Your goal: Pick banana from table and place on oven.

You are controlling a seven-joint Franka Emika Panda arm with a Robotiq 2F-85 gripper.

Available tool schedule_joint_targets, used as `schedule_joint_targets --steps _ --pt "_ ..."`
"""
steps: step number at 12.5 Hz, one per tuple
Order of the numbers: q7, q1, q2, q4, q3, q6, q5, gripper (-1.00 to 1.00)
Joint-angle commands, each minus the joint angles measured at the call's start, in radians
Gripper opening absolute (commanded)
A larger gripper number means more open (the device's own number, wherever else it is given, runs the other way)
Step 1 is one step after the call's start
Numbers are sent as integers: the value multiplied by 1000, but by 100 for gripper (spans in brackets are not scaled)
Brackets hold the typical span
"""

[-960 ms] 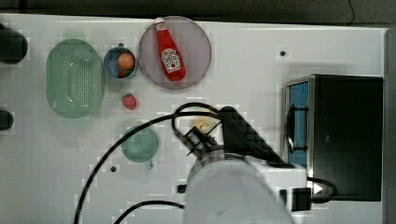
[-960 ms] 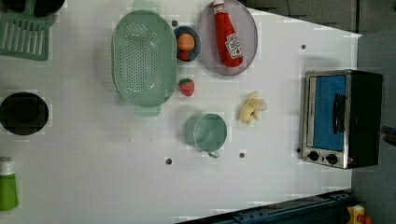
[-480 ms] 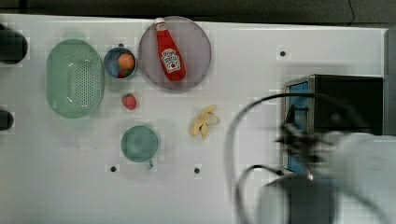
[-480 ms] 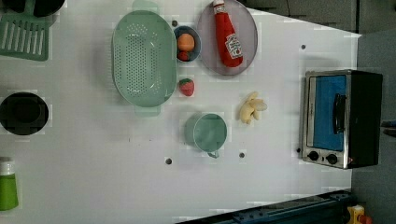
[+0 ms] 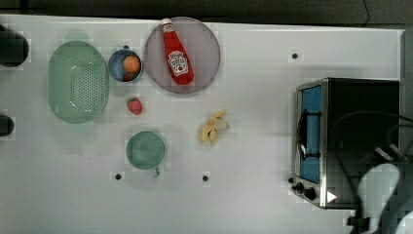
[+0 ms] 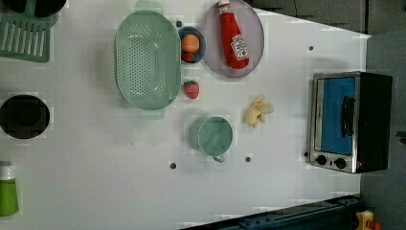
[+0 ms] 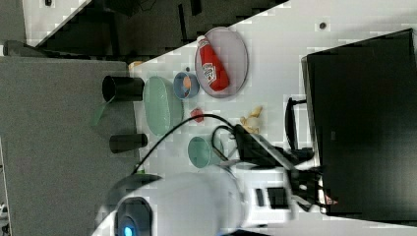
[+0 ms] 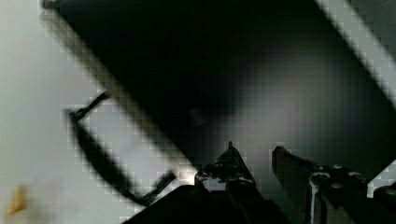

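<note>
The banana lies on the white table, pale yellow with splayed segments, between the green cup and the oven; it also shows as banana and banana. In the wrist view my gripper hangs over the oven's black top, open, with nothing between its fingers. The banana is a small blur far off to the side. My arm shows blurred at the oven's corner in the top view's lower right.
A plate with a ketchup bottle, a small bowl, a strawberry and a green colander sit on the top view's left. The oven's handle faces the banana. Cables loop over the oven top.
My arm has swung from above the banana and cup to the top view's right, over the oven. The banana has stayed on the table, uncovered.
</note>
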Motion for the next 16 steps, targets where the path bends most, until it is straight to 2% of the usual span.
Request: schedule_joint_targets --steps 1,4,10,11,13,16 --pt "-234 29 60 80 3 20 7 -50" --pt "-285 27 119 124 -4 19 9 -44" --pt "-285 27 118 134 4 18 23 88" --pt "-285 30 112 143 7 18 23 100" --pt "-284 45 86 178 19 -16 19 100" --pt "-186 80 2 250 65 -235 0 100"
